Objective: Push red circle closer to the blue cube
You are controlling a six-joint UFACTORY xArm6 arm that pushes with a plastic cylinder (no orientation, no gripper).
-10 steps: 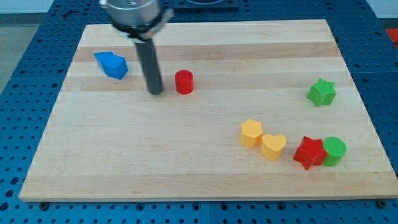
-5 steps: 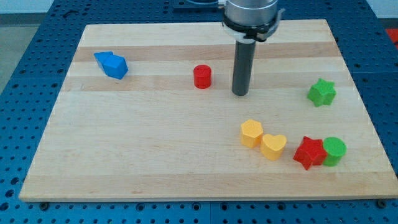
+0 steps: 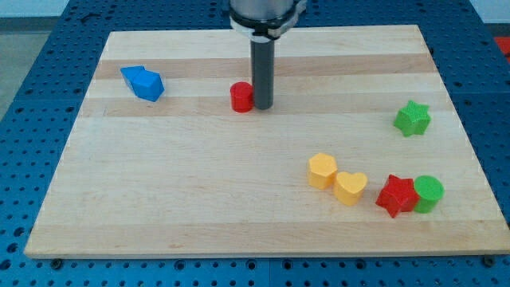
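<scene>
Tip [image 3: 262,106] of my jawless rod is pressing the red circle's [image 3: 241,96] right side; light and rigid, it is probably sliding easily toward the blue cube [image 3: 143,83].

The arm ends in a straight, dark grey cylindrical rod with a smooth, unmarked surface. Above my tip [image 3: 262,107], the rod enters a wider black collar beneath a round, silver-grey metal flange, cut off by the frame.

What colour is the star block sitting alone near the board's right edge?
Green. The green star shows clearly in the camera view, apart from the other blocks.
</scene>
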